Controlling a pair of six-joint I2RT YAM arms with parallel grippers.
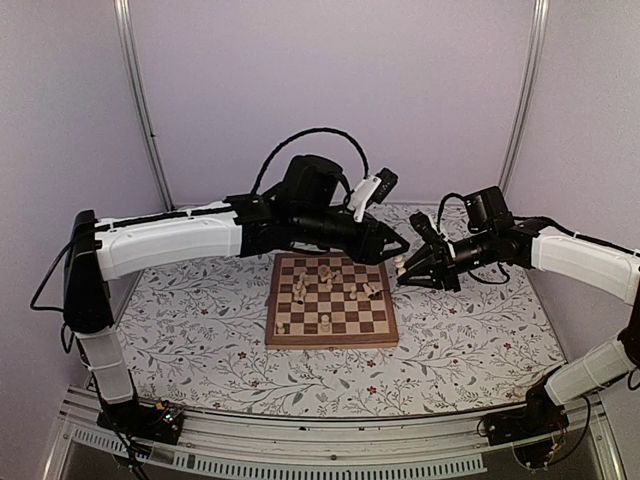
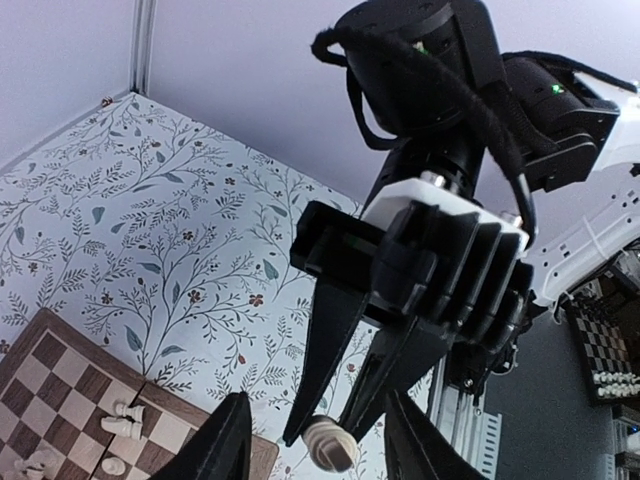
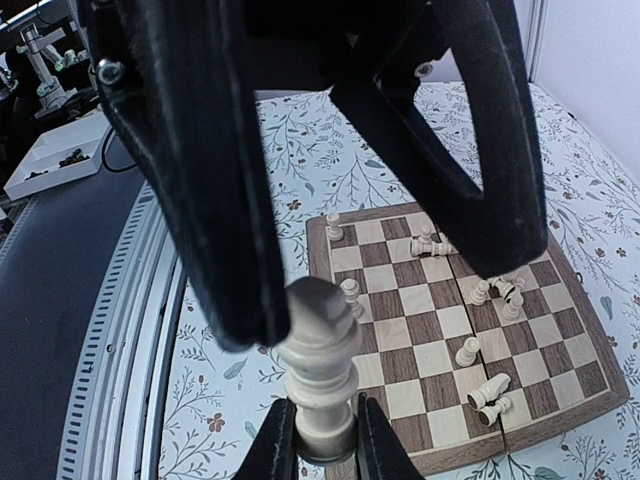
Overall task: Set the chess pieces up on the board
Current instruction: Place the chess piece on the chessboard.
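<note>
The board (image 1: 330, 342) lies mid-table with several pale chess pieces (image 1: 300, 291) on it, some standing, some toppled (image 3: 490, 395). My right gripper (image 3: 327, 445) is shut on the base of one pale chess piece (image 3: 318, 360) and holds it upright in the air beside the board's right far corner (image 1: 400, 266). My left gripper (image 2: 318, 452) is open. Its fingers (image 3: 210, 170) stand on either side of that piece's top without closing on it. In the left wrist view the piece (image 2: 331, 444) shows between the right gripper's tips, and part of the board (image 2: 60, 380) is at lower left.
The floral table cover (image 1: 200, 330) surrounds the board. A metal rail (image 1: 330, 440) runs along the near edge. Purple walls stand behind and at the sides. Off the table are a white tray (image 3: 50, 160) and a second chess set (image 2: 605, 355).
</note>
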